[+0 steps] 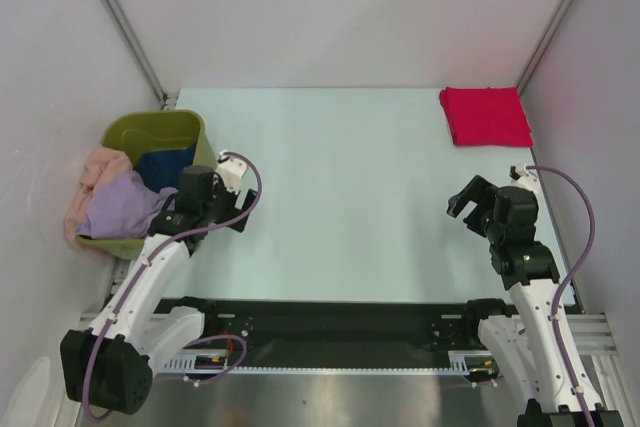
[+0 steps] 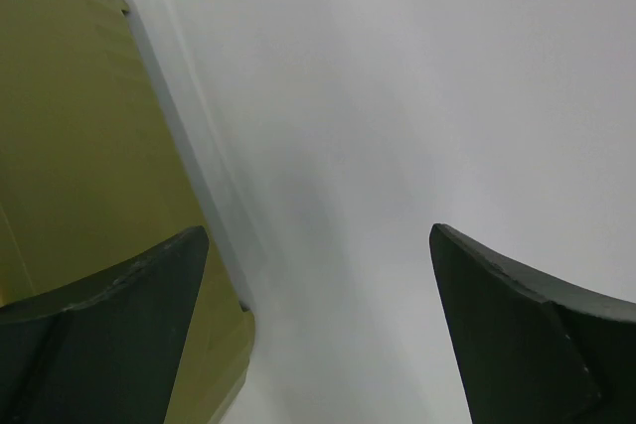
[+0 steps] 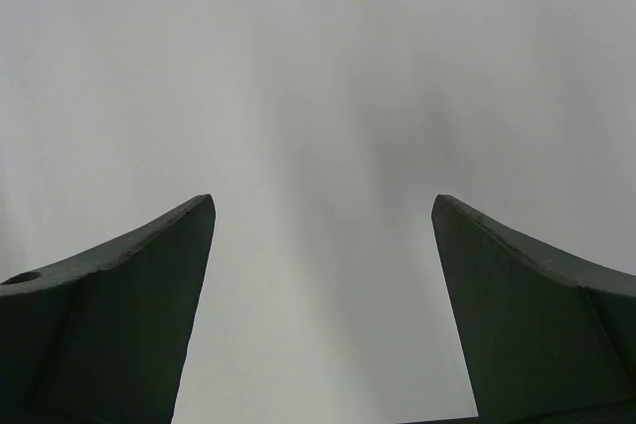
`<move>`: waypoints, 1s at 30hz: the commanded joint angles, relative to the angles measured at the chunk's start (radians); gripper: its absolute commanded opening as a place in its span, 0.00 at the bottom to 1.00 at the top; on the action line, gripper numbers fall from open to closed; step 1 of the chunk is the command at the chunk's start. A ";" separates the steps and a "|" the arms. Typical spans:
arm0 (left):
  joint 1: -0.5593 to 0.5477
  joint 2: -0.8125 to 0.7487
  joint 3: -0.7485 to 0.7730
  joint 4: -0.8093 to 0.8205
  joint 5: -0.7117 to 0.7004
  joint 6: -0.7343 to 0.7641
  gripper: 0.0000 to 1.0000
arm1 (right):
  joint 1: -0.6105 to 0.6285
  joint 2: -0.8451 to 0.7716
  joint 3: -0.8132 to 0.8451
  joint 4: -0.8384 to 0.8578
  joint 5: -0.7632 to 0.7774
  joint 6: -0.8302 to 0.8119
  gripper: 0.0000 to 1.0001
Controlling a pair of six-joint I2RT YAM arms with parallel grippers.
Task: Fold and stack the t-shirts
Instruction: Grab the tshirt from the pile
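A bright red t-shirt (image 1: 486,116) lies folded at the table's far right corner. The lavender-purple t-shirt (image 1: 122,207), the salmon-pink t-shirt (image 1: 98,175) and the dark blue t-shirt (image 1: 165,163) lie crumpled in the olive-green bin (image 1: 150,129) at the left. My left gripper (image 1: 208,190) is open and empty, just right of the bin; the bin's wall (image 2: 79,146) shows in the left wrist view. My right gripper (image 1: 470,202) is open and empty, above the table's right side, nearer than the red shirt. Each wrist view shows open fingers with nothing between them.
The pale table (image 1: 340,197) is walled by white panels at the back and sides. A black rail (image 1: 330,322) with the arm bases runs along the near edge.
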 commanded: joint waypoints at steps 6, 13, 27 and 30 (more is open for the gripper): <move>0.011 0.002 0.060 -0.028 0.062 0.023 1.00 | 0.003 -0.001 0.000 0.014 0.004 -0.017 0.97; 0.098 0.260 0.564 -0.254 -0.095 0.098 1.00 | 0.004 0.004 0.002 0.015 0.009 -0.019 0.97; 0.587 0.542 0.888 -0.440 -0.115 0.156 0.95 | 0.004 0.021 0.005 0.014 0.010 -0.025 0.97; 0.661 0.526 0.802 -0.435 -0.159 0.212 0.81 | 0.004 0.047 0.014 0.017 0.009 -0.037 0.97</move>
